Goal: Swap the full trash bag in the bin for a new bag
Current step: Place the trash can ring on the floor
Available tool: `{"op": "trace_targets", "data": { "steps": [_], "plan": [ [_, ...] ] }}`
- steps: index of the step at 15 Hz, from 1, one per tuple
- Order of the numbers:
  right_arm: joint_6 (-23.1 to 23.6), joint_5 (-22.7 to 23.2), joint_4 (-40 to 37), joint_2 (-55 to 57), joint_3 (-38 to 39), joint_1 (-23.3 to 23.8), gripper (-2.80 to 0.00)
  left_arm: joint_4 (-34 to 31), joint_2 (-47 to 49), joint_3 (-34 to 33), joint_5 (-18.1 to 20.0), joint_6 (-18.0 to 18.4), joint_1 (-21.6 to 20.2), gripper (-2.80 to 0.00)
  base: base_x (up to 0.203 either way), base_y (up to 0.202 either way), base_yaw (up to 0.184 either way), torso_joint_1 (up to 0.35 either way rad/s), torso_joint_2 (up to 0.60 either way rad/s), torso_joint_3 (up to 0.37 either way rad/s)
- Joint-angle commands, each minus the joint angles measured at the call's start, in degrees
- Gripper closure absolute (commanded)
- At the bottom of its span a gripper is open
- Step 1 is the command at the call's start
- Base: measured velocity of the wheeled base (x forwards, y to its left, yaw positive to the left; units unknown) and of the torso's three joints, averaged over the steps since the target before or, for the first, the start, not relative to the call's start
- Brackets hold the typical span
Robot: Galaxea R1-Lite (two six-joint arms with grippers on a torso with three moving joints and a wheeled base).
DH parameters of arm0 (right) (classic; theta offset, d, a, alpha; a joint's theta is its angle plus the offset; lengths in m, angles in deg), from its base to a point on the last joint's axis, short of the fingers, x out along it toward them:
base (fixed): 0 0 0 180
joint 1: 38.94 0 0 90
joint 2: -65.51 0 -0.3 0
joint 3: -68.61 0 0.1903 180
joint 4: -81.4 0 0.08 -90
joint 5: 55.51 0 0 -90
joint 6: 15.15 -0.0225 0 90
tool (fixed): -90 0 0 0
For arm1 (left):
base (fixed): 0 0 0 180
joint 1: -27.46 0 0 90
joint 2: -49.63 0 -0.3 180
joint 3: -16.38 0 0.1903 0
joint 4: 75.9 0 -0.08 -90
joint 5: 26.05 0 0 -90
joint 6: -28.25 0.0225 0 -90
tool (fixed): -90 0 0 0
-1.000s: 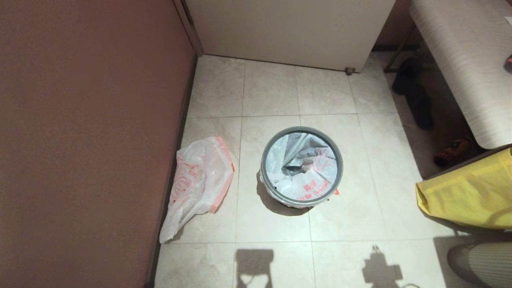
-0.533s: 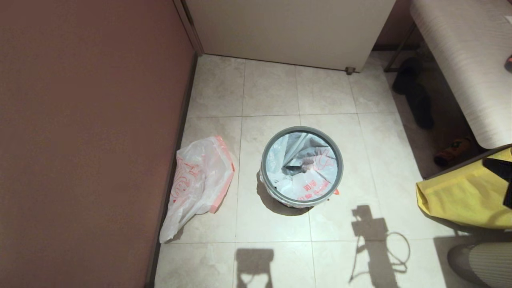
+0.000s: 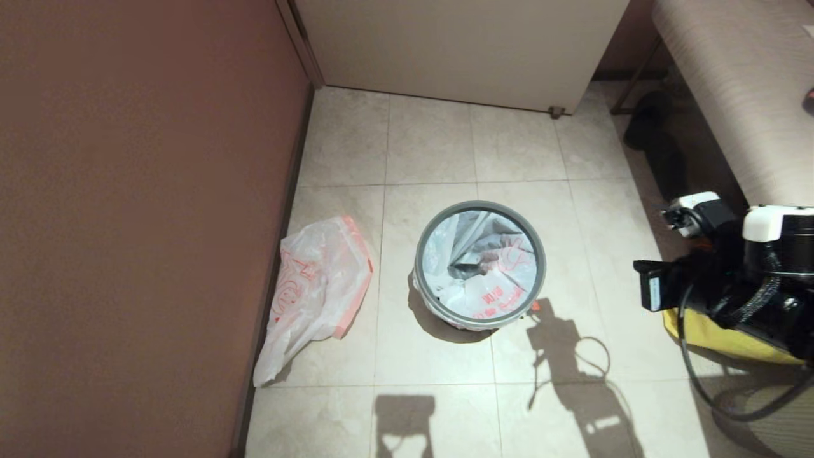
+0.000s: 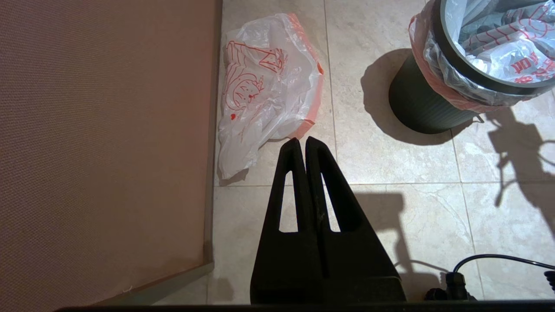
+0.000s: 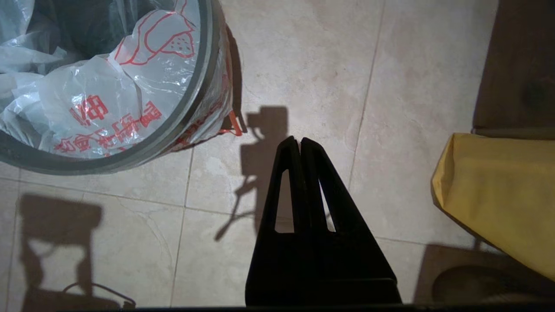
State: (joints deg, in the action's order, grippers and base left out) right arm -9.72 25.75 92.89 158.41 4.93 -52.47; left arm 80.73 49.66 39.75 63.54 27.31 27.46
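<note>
The black bin (image 3: 421, 254) with its grey hoop rim stands on the floor tiles in the middle of the head view. Inside it sits the full trash bag (image 3: 486, 294), white with red lettering, and a thin orange-red handle (image 5: 233, 124) hangs outside the rim. The new bag (image 3: 321, 286) lies flat on the floor left of the bin, by the wall. My right gripper (image 5: 300, 140) is shut and empty, hovering over bare tile to the right of the bin (image 5: 175, 125). My left gripper (image 4: 301, 141) is shut and empty, high above the floor.
A brown wall (image 3: 127, 222) runs along the left and a white cabinet (image 3: 458, 44) closes the back. To the right are a pale bench (image 3: 731, 83), dark shoes (image 3: 661, 152) and a yellow bag (image 5: 503, 190). My right arm (image 3: 738, 273) trails a black cable.
My right arm has swung into the head view from the right edge, covering much of the yellow bag. Its shadow has slid up the floor toward the bin. The bags and bin have not moved.
</note>
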Motion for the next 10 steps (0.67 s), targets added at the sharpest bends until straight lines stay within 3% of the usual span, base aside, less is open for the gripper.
{"op": "trace_targets", "data": {
  "steps": [1, 4, 10],
  "plan": [
    [0.02, -0.69, 4.67, 9.49, -0.53, -2.06, 0.00, 0.00, -0.02, 0.00, -0.02, -0.03, 0.00, 0.00, 0.000, 0.000, 0.000, 0.000, 0.00, 0.000],
    [0.01, -1.61, 9.13, 16.08, -3.62, -4.80, 0.00, 0.00, -0.02, 0.00, -0.02, -0.03, 0.00, 0.00, 0.000, 0.000, 0.000, 0.000, 0.00, 0.000],
    [0.09, -5.39, 9.12, 20.00, -11.00, -9.31, -0.06, 0.00, -0.02, 0.00, -0.02, -0.03, 0.00, 0.00, 0.000, 0.000, 0.000, 0.000, 0.00, 0.000]
  ]
}}
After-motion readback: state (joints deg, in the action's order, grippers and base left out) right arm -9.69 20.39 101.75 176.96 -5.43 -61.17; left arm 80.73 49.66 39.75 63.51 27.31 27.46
